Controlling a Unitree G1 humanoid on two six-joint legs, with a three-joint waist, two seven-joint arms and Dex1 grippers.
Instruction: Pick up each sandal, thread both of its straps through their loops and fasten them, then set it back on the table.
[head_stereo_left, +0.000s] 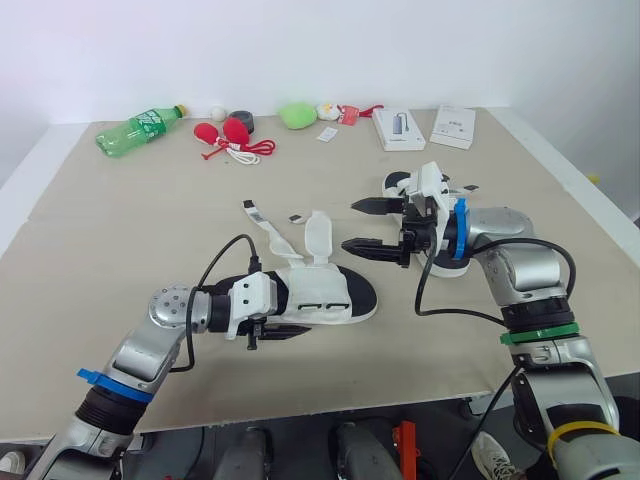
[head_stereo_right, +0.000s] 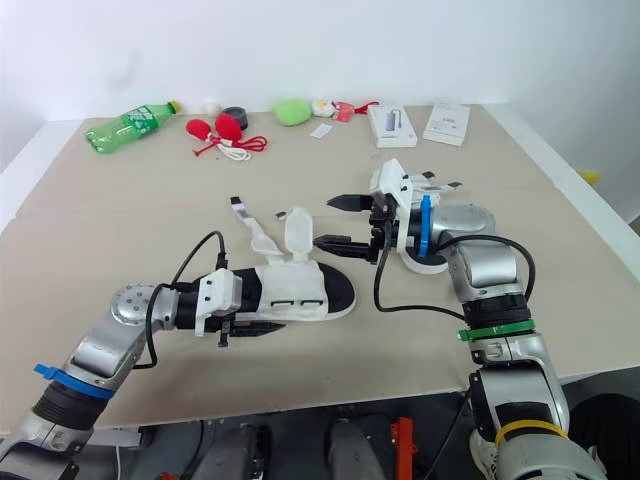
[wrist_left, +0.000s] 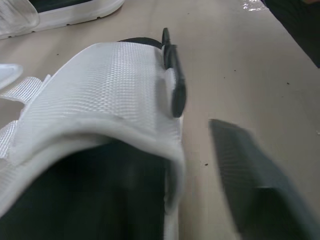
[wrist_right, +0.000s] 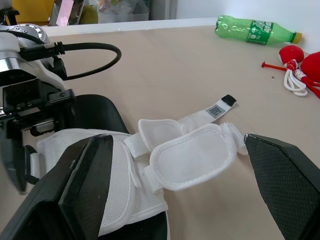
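Observation:
A white sandal with a black sole (head_stereo_left: 322, 297) lies flat at the table's centre. Its two straps are undone: a broad flap (head_stereo_left: 318, 238) stands up and a long strap (head_stereo_left: 264, 222) trails away across the table. My left gripper (head_stereo_left: 272, 328) is at the sandal's heel. One finger (wrist_left: 255, 185) sits outside the near side of the white upper with a gap of table between them, and the other finger is hidden. My right gripper (head_stereo_left: 361, 226) hovers open just right of the flap (wrist_right: 192, 155), touching nothing. A second sandal (head_stereo_left: 397, 184) lies behind and under my right wrist.
Along the far edge are a green bottle (head_stereo_left: 138, 128), red balls with a cord (head_stereo_left: 232, 133), a black roll (head_stereo_left: 242, 119), a green lump (head_stereo_left: 296, 115), a white box (head_stereo_left: 398, 128) and a booklet (head_stereo_left: 453, 127). The table's front edge (head_stereo_left: 330, 410) is close to the left arm.

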